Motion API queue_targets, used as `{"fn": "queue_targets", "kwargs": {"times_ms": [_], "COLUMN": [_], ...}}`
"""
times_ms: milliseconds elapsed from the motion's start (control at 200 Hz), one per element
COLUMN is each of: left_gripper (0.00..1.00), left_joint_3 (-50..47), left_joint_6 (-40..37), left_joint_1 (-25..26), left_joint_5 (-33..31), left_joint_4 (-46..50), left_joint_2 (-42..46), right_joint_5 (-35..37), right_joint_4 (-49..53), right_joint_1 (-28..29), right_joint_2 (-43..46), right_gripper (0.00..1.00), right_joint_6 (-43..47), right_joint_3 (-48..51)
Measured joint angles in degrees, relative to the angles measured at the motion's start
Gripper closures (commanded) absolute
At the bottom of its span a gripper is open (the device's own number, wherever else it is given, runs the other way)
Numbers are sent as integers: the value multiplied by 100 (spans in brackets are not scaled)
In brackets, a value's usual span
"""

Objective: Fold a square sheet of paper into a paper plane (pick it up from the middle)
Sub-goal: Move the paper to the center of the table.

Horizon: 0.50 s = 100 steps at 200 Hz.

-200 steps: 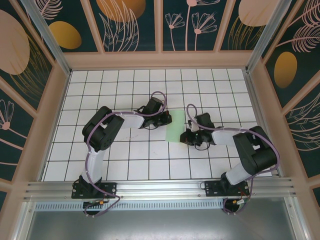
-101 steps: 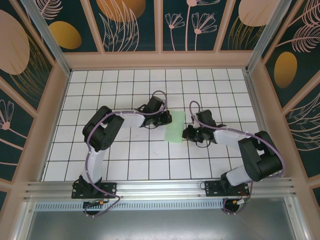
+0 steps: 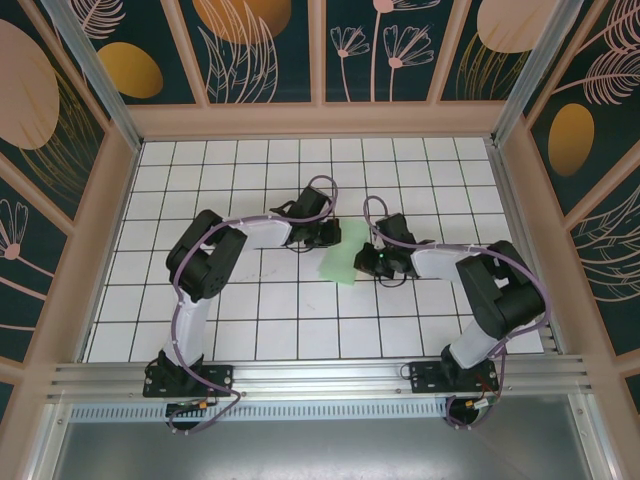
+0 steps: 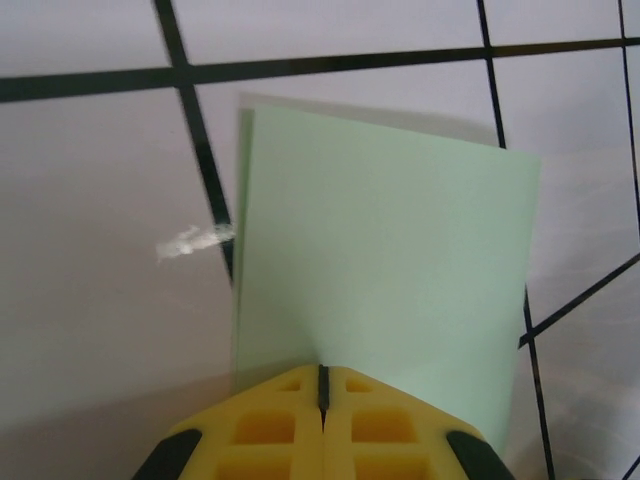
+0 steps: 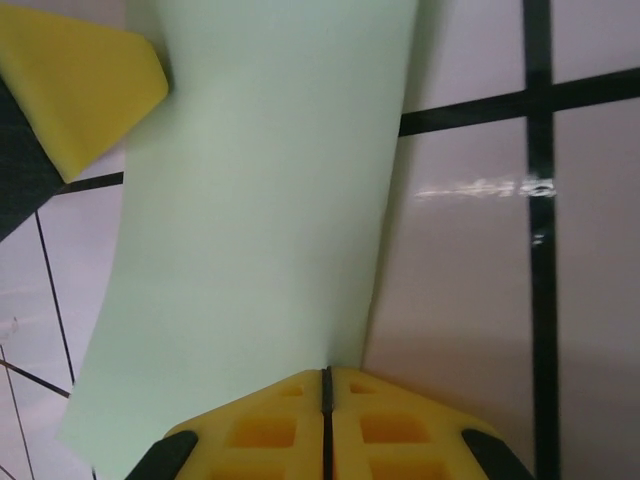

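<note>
No writing, label, brand mark, number or sign could be read in any view. The thin pale green sheet of paper (image 4: 380,270) was plain on the face that showed. The white tiled worktop (image 3: 250,330) carried only black grid lines, and the dark teal wall panels (image 3: 265,75) carried only painted leaves, flowers and orange ovals.

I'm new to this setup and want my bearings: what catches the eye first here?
A pale green paper lies in the middle of the white gridded table, bright against the black lines. The left pincer and the right pincer, both yellow-tipped and shut, meet its edges from opposite sides.
</note>
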State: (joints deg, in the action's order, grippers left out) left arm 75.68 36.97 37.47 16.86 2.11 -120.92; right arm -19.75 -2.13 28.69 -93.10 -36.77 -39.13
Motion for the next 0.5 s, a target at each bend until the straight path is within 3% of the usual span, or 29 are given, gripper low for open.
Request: {"fn": "queue_targets", "kwargs": {"times_ms": [310,500], "left_gripper": [94,91], "left_joint_3": [-1178,-1875], "left_joint_6": [540,726], "left_joint_1": [-599,-592], "left_joint_5": [-501,-382], "left_joint_4": [-254,-520], "left_joint_2": [1314,1974], "right_joint_5": [4,-24], "right_joint_4": [-448,-647], "right_joint_1": [811,1091], "right_joint_2": [-442,-745], "right_gripper": [92,91], "right_joint_6": [-881,-1185], "right_joint_3": [-308,-688]}}
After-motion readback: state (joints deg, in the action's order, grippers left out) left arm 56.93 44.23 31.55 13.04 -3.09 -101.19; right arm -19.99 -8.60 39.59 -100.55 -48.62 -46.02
